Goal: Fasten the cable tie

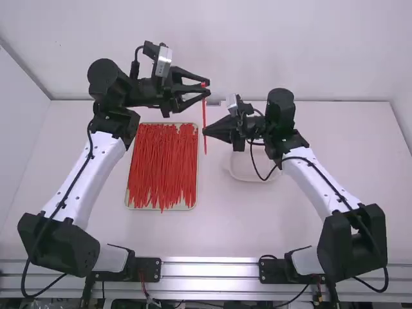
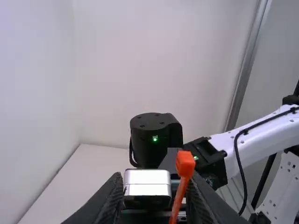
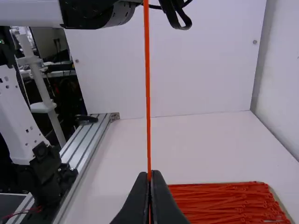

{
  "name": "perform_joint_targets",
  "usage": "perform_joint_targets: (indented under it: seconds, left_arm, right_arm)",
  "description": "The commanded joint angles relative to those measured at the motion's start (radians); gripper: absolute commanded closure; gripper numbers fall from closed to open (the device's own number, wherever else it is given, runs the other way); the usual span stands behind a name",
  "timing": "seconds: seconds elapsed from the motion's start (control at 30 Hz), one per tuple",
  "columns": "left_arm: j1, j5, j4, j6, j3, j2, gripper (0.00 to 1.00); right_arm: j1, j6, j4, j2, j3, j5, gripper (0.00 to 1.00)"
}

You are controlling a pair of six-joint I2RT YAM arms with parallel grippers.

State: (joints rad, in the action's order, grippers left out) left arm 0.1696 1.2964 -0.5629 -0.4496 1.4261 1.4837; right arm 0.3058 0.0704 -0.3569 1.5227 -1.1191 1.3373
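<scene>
upper centre of the high view: right gripper point(image 1: 205, 131) pinches the upright cable tie point(image 1: 205, 112) low down; left gripper point(image 1: 207, 89), jaws parted, flanks its head. best to curl the tail squarely into the head's slot.

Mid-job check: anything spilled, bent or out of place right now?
Nothing stands out. The cable tie runs straight from the left end effector to the right end effector, which pinches it; the spare ties lie neatly in their tray.
</scene>
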Motion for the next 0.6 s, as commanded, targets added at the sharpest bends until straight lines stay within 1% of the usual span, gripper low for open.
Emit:
perform_joint_targets:
  seconds: [0.0, 0.07, 0.2, 0.37, 0.57]
  left_arm:
    - [0.008, 0.000, -0.006, -0.007, 0.022, -0.004, 0.75]
    - [0.007, 0.004, -0.003, -0.007, 0.022, -0.005, 0.77]
    - [0.007, 0.005, -0.003, -0.010, 0.022, -0.005, 0.88]
    - [0.007, 0.004, 0.001, -0.011, 0.022, -0.005, 0.98]
    - [0.008, 0.004, 0.002, -0.011, 0.022, -0.005, 0.99]
  right_arm:
    - [0.003, -0.014, -0.004, 0.003, 0.009, -0.007, 1.00]
    - [0.000, -0.015, -0.003, 0.003, 0.009, -0.007, 1.00]
    - [-0.013, -0.015, -0.003, 0.003, 0.009, 0.000, 1.00]
    - [-0.017, -0.022, -0.003, 0.003, 0.009, 0.000, 1.00]
    - [-0.014, -0.022, -0.002, 0.003, 0.009, 0.000, 1.00]
